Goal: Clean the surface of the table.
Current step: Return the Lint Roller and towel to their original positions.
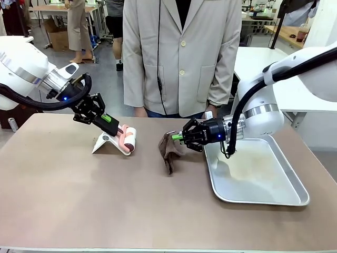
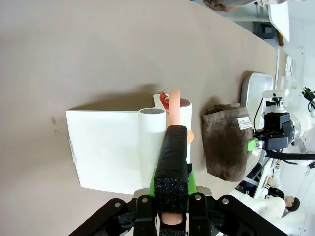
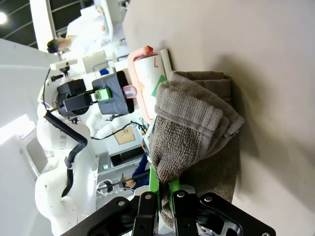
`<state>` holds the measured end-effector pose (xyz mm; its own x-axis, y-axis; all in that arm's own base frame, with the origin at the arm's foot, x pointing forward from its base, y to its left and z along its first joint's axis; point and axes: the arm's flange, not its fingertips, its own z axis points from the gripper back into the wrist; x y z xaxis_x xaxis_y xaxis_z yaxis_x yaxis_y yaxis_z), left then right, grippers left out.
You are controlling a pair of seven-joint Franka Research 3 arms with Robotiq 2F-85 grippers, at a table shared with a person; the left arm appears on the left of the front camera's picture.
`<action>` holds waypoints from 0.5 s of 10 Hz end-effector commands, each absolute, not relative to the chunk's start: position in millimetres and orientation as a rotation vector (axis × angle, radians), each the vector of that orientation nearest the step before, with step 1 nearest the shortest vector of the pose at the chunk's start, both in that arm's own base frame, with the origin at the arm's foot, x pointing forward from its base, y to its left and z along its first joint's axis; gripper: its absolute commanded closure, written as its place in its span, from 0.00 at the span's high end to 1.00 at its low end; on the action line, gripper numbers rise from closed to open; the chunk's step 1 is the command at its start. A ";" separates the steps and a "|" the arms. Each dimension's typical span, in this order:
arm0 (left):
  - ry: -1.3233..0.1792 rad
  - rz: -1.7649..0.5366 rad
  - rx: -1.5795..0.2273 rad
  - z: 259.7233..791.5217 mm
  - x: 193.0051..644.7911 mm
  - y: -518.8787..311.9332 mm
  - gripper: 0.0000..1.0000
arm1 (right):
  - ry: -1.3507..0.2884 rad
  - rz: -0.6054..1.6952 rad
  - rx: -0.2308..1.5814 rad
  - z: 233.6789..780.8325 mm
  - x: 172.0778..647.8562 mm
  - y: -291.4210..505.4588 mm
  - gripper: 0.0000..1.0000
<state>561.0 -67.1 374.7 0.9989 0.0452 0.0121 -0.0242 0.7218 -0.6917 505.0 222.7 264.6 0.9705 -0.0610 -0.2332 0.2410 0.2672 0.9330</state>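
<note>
Toward far edge of worktop [image 1: 63,195], mid-span: right hand [image 1: 180,137] clamped on folded brown cloth [image 1: 169,150], lower part draped on surface. Left hand [image 1: 111,122] closed on pink handle of lint roller [image 1: 128,140], resting on white sheet [image 1: 108,143]. For wiping: press cloth flat, sweep evenly. Metal tray [image 1: 295,192] just right of cloth limits travel; person close behind far edge.

Near half of table [image 1: 79,211] open, lint roller [image 1: 128,139], cloth [image 1: 169,150], tray [image 1: 295,196] obstructing beyond
</note>
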 end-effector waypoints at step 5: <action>-0.094 0.015 -0.674 375.0 559.7 -49.3 0.22 | 0.176 -0.239 1.313 264.0 508.2 222.8 0.09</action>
